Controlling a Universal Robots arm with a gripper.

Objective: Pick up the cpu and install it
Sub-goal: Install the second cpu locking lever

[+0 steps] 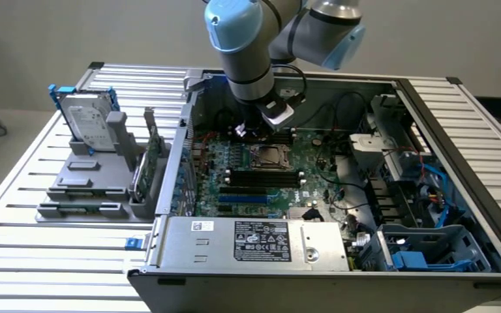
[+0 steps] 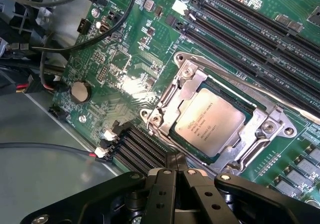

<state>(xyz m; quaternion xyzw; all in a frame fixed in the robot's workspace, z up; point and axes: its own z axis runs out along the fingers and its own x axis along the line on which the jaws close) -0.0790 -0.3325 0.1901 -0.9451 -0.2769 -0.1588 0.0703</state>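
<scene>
The cpu (image 2: 210, 121) is seen lying flat in the socket (image 2: 220, 119) on the green motherboard (image 2: 130, 64), its silver top facing up and the metal frame around it. It sits just ahead of and below the end effector (image 2: 175, 176), whose two black fingers (image 2: 162, 194) are pressed together with nothing between them, clear of the chip. In the exterior view the end effector (image 1: 252, 130) hangs inside the open computer case (image 1: 320, 261), just above the socket (image 1: 268, 155). The memory slots (image 2: 260, 29) lie beyond the socket, and loose black cables (image 2: 60, 39) run off to one side.

From here, the chip could be judged not fully seated; a tilted corner would be bent against the contacts if pressed. The cables close by could also be snagged by the arm (image 1: 242, 52).
</scene>
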